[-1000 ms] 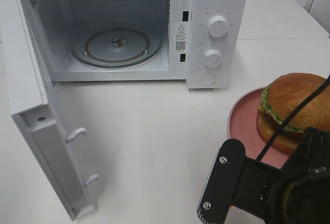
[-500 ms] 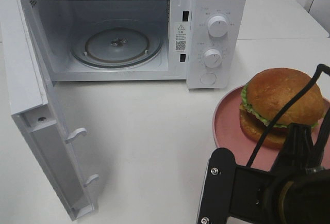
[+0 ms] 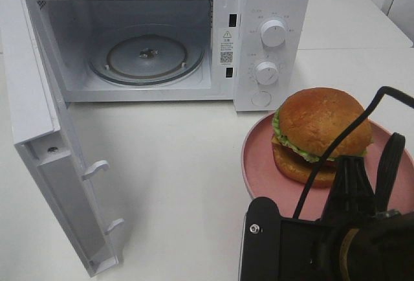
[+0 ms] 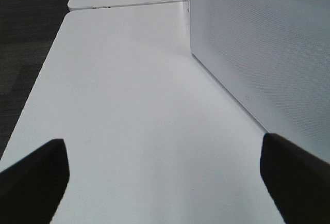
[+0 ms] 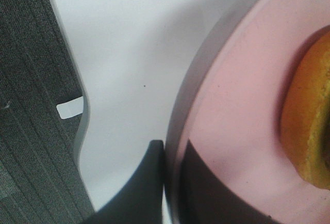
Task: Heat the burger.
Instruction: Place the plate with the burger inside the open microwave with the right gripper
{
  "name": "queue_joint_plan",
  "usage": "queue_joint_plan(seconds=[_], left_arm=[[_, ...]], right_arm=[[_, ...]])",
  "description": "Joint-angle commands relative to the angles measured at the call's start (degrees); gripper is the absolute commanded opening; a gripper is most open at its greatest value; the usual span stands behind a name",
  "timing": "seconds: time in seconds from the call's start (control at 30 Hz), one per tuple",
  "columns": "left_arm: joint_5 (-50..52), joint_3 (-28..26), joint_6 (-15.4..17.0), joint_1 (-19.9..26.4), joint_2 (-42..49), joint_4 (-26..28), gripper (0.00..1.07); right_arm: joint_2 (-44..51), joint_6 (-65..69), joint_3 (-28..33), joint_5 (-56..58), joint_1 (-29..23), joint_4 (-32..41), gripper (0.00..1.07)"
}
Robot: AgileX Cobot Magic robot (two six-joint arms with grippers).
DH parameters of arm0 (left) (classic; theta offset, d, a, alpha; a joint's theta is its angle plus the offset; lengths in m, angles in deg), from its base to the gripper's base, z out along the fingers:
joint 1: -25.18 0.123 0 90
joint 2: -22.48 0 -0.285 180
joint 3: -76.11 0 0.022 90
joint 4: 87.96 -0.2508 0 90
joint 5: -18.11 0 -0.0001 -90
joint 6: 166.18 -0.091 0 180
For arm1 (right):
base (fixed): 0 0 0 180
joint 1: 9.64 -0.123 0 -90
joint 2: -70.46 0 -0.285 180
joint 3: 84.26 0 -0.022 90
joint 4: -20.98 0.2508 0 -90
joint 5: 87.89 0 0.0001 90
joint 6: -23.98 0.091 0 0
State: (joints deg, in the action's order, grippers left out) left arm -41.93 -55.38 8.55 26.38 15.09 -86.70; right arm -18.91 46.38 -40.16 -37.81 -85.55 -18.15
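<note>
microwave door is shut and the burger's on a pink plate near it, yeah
No: the microwave door stands wide open, as the exterior high view shows. The burger is indeed on a pink plate near it.

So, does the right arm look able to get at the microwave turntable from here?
Probably yes: the door stands wide open, the turntable is bare, and the table between shows nothing in the way. The right gripper is shut on the pink plate carrying the burger.
</note>
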Motion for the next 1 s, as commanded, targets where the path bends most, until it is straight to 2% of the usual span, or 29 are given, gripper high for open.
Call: queue_joint_plan(seconds=[0.03,0.53,0.73,1.0], left_arm=[[0.5,0.2,0.2,0.1,1.0,-0.1,0.93],[0.5,0.2,0.2,0.1,1.0,-0.1,0.93],[0.5,0.2,0.2,0.1,1.0,-0.1,0.93],[0.5,0.2,0.2,0.1,1.0,-0.1,0.93]], right_arm=[[0.5,-1.3,0.0,-0.5,-0.2,-4.7,0.00],[0.5,-15.7,0.0,-8.1,-0.2,-5.3,0.00],[0.5,-20.3,0.0,-9.9,0.0,-9.4,0.00],[0.5,-25.7,0.0,-13.9,0.0,-10.8,0.00]])
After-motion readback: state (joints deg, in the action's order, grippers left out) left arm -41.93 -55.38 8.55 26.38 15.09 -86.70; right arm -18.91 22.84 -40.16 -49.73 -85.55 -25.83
